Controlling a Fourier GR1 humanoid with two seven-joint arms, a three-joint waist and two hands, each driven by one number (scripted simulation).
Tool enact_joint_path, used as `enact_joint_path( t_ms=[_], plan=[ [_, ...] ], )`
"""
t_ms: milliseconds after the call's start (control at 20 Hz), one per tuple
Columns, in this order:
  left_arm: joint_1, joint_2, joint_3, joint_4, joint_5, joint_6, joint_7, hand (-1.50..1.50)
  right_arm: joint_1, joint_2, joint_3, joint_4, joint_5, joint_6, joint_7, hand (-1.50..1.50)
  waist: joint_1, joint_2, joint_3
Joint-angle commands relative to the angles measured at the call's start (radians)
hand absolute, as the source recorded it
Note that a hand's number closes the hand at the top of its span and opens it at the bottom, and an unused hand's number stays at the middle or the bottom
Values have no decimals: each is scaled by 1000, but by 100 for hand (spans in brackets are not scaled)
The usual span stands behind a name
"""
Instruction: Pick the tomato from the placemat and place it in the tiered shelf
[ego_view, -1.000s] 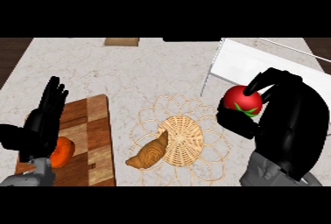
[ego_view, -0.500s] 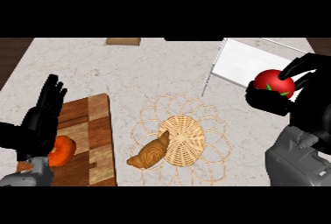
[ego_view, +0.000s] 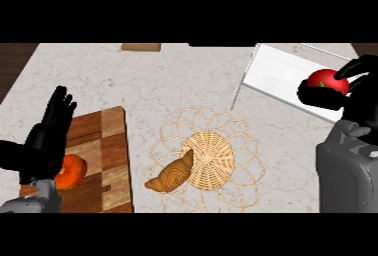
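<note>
Tomato (ego_view: 327, 80) is off the placemat (ego_view: 210, 159), up and right of it, held over the white tiered shelf (ego_view: 284, 75). Left to right, placemat as reference:

Far left of the placemat: left robot hand (ego_view: 46, 142) rests open, fingers straight and pointing up, holding nothing. It sits over the wooden cutting board (ego_view: 103, 155), partly covering an orange fruit (ego_view: 71, 171) that lies on the board.

The board lies just beside the placemat's left edge.

On the placemat: a croissant (ego_view: 173, 175) lies on its lower-left part, overlapping the woven centre.

Upper right of the placemat: the shelf shows as a white panel on the counter (ego_view: 162, 80).

Right robot hand (ego_view: 334, 92) is curled round the tomato, fingers and thumb wrapping it, red top still visible.

Counter is pale marble. A small tan object (ego_view: 140, 47) sits at its far edge, well above the placemat.
</note>
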Motion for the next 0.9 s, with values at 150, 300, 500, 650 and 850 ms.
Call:
enact_joint_path(
  t_ms=[150,300,500,650,850],
  plan=[
    [-2,-8,12,35,5,-37,-28,0,-84,-91,-117,235,-86,-151,-95,150,2,1,0],
    [59,-35,-25,-49,-22,-20,-3,0,-17,-94,-89,258,-86,-138,-120,150,2,-1,0],
    [-14,-8,18,-40,1,-25,37,0,-81,-86,-207,375,-191,-353,-159,150,6,2,1],
    [-6,-34,-5,-46,-38,-1,36,0,-111,-119,-209,411,-286,-286,-185,-150,2,0,0],
    [-6,-50,-23,-53,-63,4,51,0,-68,-126,-212,476,-365,-370,-284,-150,1,0,0]
  ],
)
